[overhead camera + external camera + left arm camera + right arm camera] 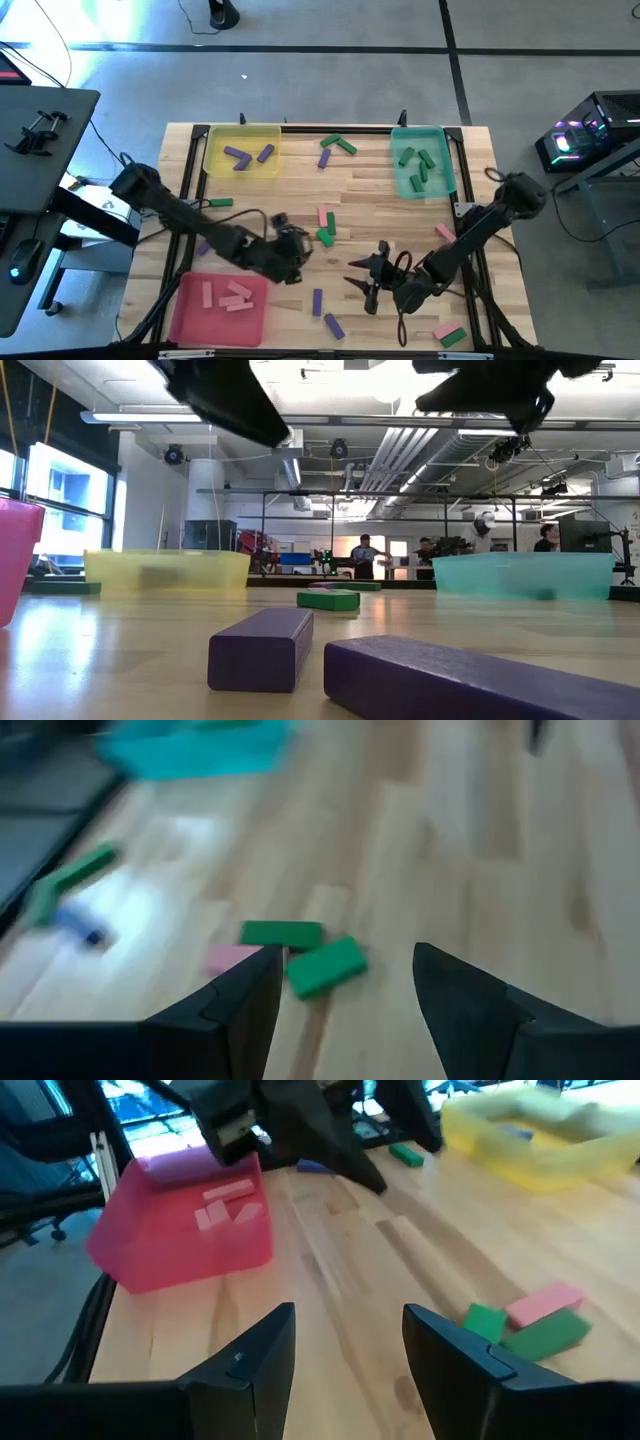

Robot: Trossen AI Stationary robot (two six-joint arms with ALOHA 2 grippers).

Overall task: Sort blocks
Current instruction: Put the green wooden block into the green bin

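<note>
Wooden table — three trays are set on it: a yellow tray holding three purple blocks, a teal tray holding green blocks, and a pink tray holding pink blocks. Loose blocks are scattered between the trays: a green and purple group between the yellow and teal trays, a pink-and-green cluster near the middle, two purple blocks near the front edge, and a pink-and-green pair at the front right corner.

The left pincer is held above the table just beside the middle cluster; its fingers are parted and nothing is held between them. The right pincer is held above bare wood near the front, fingers parted, likewise empty.
</note>
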